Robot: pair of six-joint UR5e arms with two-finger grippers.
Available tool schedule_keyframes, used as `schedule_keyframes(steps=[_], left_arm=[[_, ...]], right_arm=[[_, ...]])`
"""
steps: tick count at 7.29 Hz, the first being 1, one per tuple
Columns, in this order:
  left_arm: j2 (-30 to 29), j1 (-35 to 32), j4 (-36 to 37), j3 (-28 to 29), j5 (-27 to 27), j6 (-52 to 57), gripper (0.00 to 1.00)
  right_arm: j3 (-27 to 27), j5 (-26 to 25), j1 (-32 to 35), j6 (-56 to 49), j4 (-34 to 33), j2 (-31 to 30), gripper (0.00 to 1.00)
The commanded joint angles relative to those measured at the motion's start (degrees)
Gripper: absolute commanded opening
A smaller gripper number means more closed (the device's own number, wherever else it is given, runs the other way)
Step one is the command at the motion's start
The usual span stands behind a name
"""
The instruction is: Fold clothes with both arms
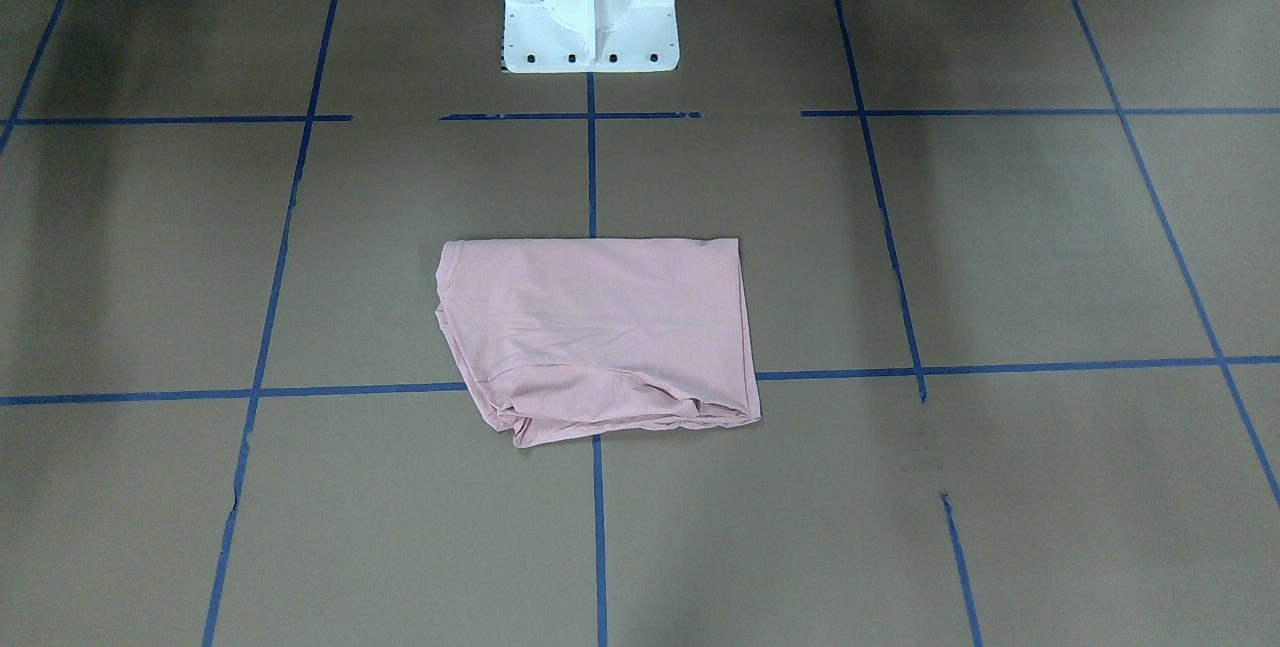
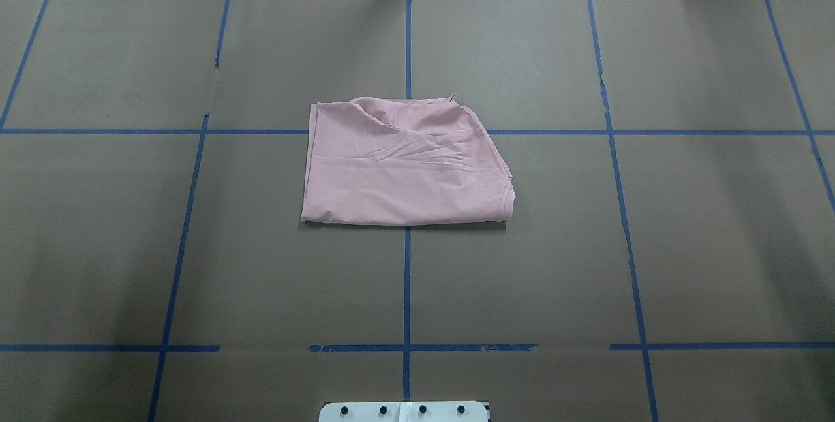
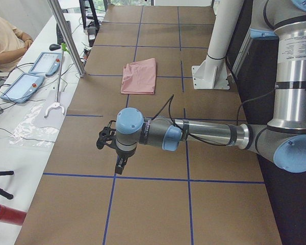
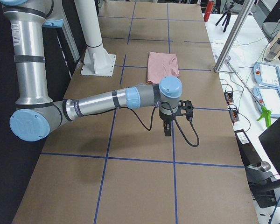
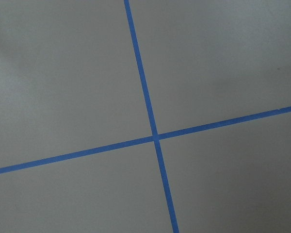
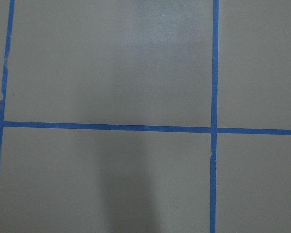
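The folded pink T-shirt (image 2: pixel 404 167) lies mid-frame in the overhead view, its long axis running left to right. My left gripper (image 3: pixel 120 164) and right gripper (image 4: pixel 168 129) hang well apart from it, neither clearly nearer. I cannot tell whether their jaws are apart.

A folded pink T-shirt (image 1: pixel 600 332) lies at the centre of the frame on the brown worktop (image 1: pixel 1050 247) crossed by blue tape lines (image 1: pixel 590 167); a white pedestal base (image 1: pixel 590 2) stands at top centre.
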Motion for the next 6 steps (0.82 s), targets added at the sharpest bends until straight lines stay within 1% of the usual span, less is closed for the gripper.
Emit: schedule_keyframes(steps=[1,5,6], left_arm=[[0.0,0.1,-0.1,-0.1,0.0,0.0,1.0],[0.3,0.1,0.1,0.0,0.0,-0.1,1.0],[1.3,0.1,0.1,-0.1,0.0,-0.2,1.0]], right_arm=[[0.0,-0.2,-0.2,-0.7,0.1,0.1,1.0],[0.0,-0.3,-0.2,0.0,0.2,0.1,1.0],[-0.1,-0.3,-0.2,-0.1,0.2,-0.5,1.0]])
